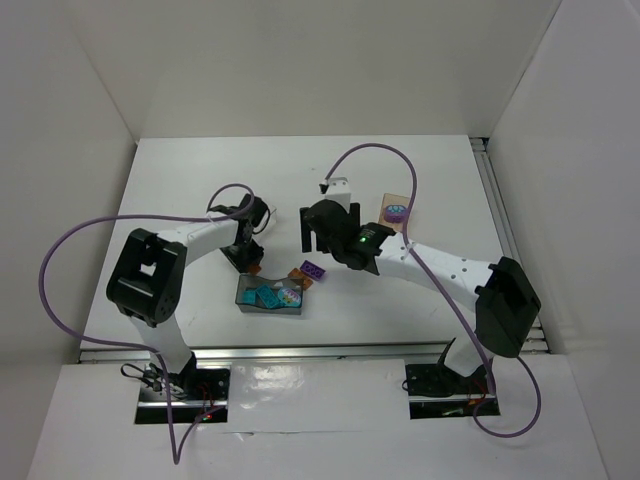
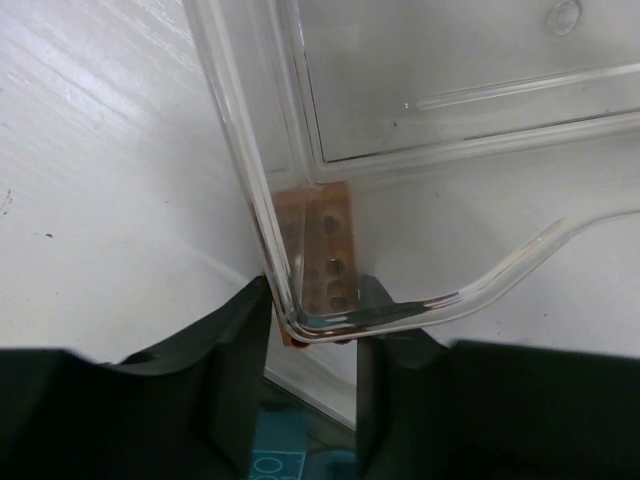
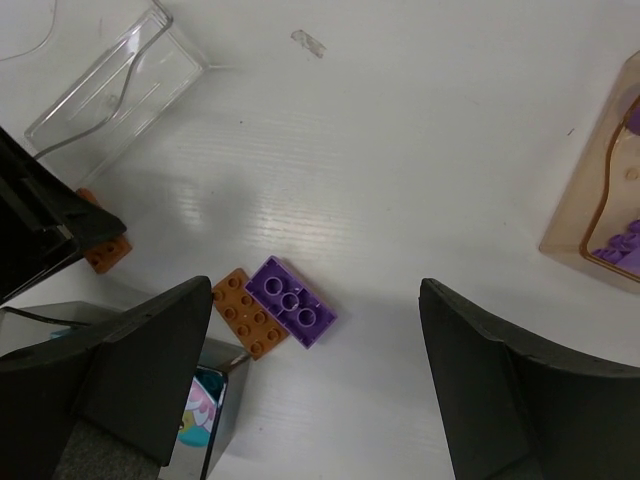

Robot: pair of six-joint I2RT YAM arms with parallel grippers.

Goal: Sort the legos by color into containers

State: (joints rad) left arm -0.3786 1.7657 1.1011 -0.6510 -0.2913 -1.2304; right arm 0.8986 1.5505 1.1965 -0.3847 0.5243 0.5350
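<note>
My left gripper (image 2: 312, 335) is closing at the rounded corner of the clear tray (image 2: 430, 90), with an orange brick seen through it; the brick also shows in the right wrist view (image 3: 105, 250). In the top view this gripper (image 1: 251, 258) hangs just behind the dark-grey tray (image 1: 270, 298). My right gripper (image 3: 318, 300) is open wide and empty, above a purple brick (image 3: 292, 300) lying against a second orange brick (image 3: 245, 313) on the table. These two also show in the top view, purple (image 1: 314, 270) and orange (image 1: 298, 276).
The dark-grey tray holds teal bricks (image 1: 268, 295), and one teal brick (image 2: 275, 445) shows under my left fingers. The see-through amber tray (image 1: 395, 213) at the back right holds purple pieces (image 3: 620, 245). The clear tray (image 3: 115, 85) lies behind my left gripper.
</note>
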